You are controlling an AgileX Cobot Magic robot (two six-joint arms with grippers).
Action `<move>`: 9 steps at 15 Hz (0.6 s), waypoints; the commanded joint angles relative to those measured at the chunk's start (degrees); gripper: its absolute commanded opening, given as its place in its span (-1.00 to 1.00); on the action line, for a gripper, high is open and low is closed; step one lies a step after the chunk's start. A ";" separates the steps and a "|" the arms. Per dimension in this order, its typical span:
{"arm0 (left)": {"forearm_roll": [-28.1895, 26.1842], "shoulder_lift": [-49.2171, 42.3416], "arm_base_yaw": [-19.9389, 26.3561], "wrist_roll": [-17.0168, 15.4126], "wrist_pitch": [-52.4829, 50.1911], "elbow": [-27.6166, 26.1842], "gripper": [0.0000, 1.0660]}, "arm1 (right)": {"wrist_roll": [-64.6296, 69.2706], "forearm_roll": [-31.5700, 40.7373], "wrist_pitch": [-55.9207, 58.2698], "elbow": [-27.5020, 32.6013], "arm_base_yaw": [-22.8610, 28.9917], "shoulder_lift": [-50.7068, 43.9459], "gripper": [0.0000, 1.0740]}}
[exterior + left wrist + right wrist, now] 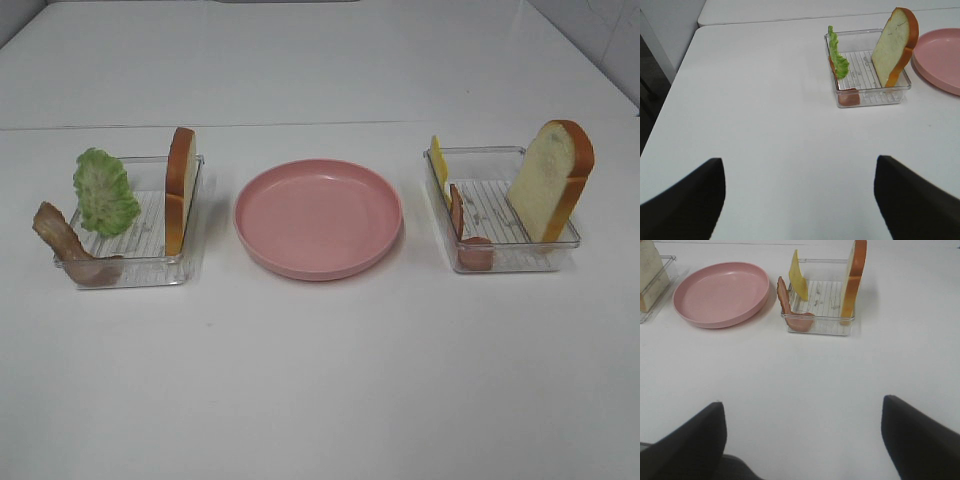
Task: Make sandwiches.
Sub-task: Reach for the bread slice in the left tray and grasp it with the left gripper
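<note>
No stacked sandwich is in view; its parts stand apart in two clear trays. The left tray point(130, 272) holds a green lettuce leaf point(105, 192), a brown bacon strip point(62, 240) and an upright bread slice point(180, 190). The right tray point(520, 266) holds yellow cheese point(438, 162), bacon point(457, 210) and a leaning bread slice point(550, 180). My left gripper point(800, 200) is open over bare table, well short of the lettuce point(837, 55) and bread point(895, 45). My right gripper point(802, 440) is open too, well back from the cheese point(799, 282) and bread point(855, 277).
An empty pink round plate point(318, 215) sits between the two trays. The white table's left edge point(670, 95) shows in the left wrist view. Neither arm shows in the exterior high view.
</note>
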 commanded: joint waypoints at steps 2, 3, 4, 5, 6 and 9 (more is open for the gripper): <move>-0.11 -1.20 0.17 -0.11 -0.34 0.40 0.47 | 0.11 0.29 -0.40 0.06 -0.23 -0.86 0.49; -0.11 -1.20 0.17 -0.11 -0.34 0.40 0.47 | 0.11 0.29 -0.40 0.06 -0.23 -0.86 0.49; -0.11 -1.20 0.17 -0.11 -0.34 0.40 0.47 | 0.11 0.29 -0.40 0.06 -0.23 -0.86 0.49; -0.11 -1.20 0.17 -0.11 -0.34 0.40 0.47 | 0.11 0.29 -0.40 0.06 -0.23 -0.86 0.49; -0.11 -1.20 0.17 -0.11 -0.34 0.40 0.47 | 0.11 0.29 -0.40 0.06 -0.23 -0.86 0.49; -0.11 -1.20 0.17 -0.11 -0.34 0.40 0.47 | 0.11 0.29 -0.40 0.06 -0.23 -0.86 0.49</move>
